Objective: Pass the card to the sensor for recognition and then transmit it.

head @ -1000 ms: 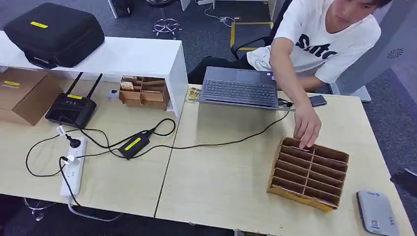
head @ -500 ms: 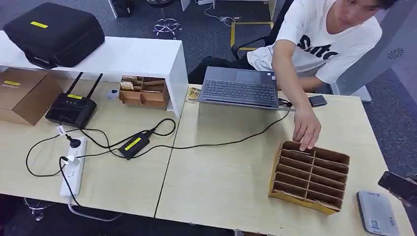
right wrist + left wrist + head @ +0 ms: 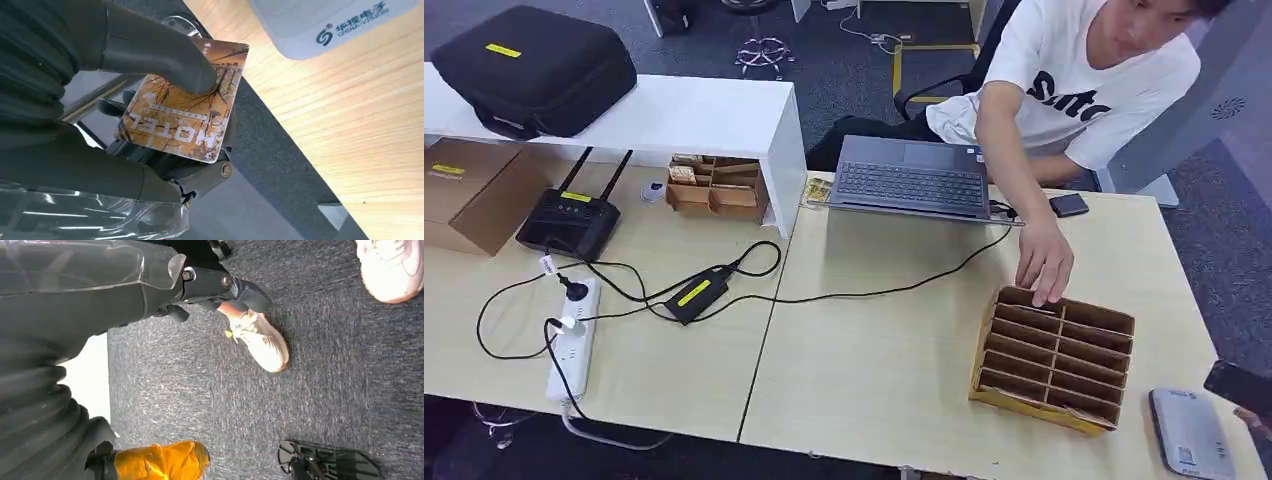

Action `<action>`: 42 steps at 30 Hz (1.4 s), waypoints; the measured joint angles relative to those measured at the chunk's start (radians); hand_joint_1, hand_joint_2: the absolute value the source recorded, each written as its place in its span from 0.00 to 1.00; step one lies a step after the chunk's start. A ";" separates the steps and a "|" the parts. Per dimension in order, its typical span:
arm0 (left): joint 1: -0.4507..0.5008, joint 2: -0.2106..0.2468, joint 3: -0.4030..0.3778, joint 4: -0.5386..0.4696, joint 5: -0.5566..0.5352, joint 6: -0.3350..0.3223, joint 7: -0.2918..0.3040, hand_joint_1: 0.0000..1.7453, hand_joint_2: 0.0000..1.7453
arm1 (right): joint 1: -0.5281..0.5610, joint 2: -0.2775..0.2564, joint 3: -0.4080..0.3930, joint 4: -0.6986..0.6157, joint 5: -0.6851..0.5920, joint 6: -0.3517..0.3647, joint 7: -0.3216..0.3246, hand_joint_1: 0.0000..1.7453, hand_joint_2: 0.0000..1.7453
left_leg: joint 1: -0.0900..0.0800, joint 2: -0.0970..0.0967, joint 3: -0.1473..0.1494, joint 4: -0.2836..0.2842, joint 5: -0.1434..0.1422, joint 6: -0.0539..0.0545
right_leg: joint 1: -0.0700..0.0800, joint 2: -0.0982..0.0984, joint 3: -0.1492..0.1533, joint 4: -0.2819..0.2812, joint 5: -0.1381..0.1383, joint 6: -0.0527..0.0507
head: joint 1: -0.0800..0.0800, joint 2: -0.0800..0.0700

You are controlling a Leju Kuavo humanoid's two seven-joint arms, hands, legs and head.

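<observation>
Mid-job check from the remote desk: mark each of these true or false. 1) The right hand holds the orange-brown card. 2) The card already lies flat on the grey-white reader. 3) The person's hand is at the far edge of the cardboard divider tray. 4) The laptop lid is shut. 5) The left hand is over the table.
1) True: the right hand pins the orange-brown printed card under its thumb.
2) False: the card is off the table edge, beside the grey-white card reader, not on it.
3) True: the person's hand rests at the far edge of the cardboard divider tray.
4) False: the grey laptop lies open, keyboard showing.
5) False: the left hand hangs over dark carpet, near white shoes.
</observation>
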 joint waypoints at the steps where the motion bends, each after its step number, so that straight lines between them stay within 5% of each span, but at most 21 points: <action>1: 0.000 0.000 0.000 0.000 0.000 0.000 0.000 0.00 1.00 | 0.000 -0.002 0.003 0.000 -0.006 0.007 -0.012 1.00 1.00 | 0.000 0.000 0.000 0.000 0.000 0.000 | 0.000 0.000 0.000 0.000 0.000 0.000 | 0.000 0.000; 14: 0.000 0.004 0.001 0.000 -0.018 -0.009 -0.011 0.00 1.00 | 0.001 -0.039 0.062 -0.023 -0.072 0.032 -0.096 1.00 1.00 | 0.000 0.000 0.000 0.000 0.000 0.000 | 0.000 0.000 0.000 0.000 0.000 0.000 | 0.000 0.000; 30: -0.002 0.005 0.000 0.000 -0.045 -0.014 -0.013 0.00 1.00 | -0.013 -0.049 0.134 -0.025 -0.050 0.034 -0.107 1.00 1.00 | 0.000 0.000 0.000 0.000 0.000 0.000 | 0.000 0.000 0.000 0.000 0.000 0.000 | 0.000 0.000; 42: -0.011 0.005 0.000 0.000 -0.073 -0.021 -0.014 0.00 1.00 | -0.152 -0.008 0.270 0.060 0.007 0.036 -0.144 1.00 1.00 | 0.000 0.001 0.002 0.000 0.000 0.000 | 0.000 0.001 0.002 0.000 0.000 0.000 | 0.000 0.000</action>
